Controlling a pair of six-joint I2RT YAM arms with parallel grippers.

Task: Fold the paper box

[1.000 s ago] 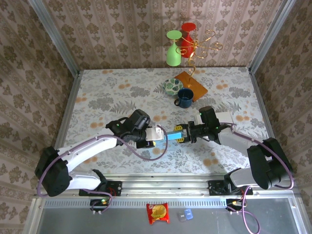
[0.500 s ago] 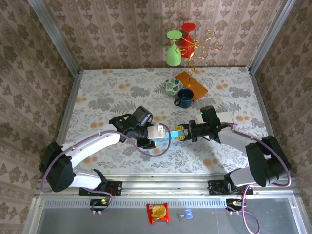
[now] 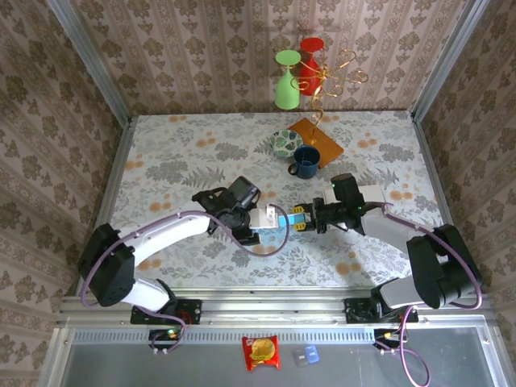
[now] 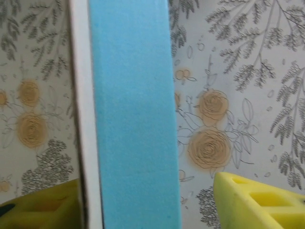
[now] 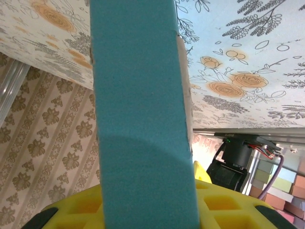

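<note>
Blue-and-white paper box (image 3: 277, 230) at mid-table, between both arms.
Right gripper (image 3: 300, 222), at 3 o'clock of the box, is clamped on its blue panel. Left gripper (image 3: 256, 226), at 9 o'clock, has slid rightward since a second ago and its jaws have spread around the box, one yellow finger (image 4: 259, 202) now clear of the panel. Dark blue mug (image 3: 305, 160) stands farther back at 1 o'clock, unmoved.

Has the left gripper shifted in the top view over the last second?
Yes. The left gripper has moved right, closer to the blue mug standing on the table, and along the paper box toward the right gripper.
</note>
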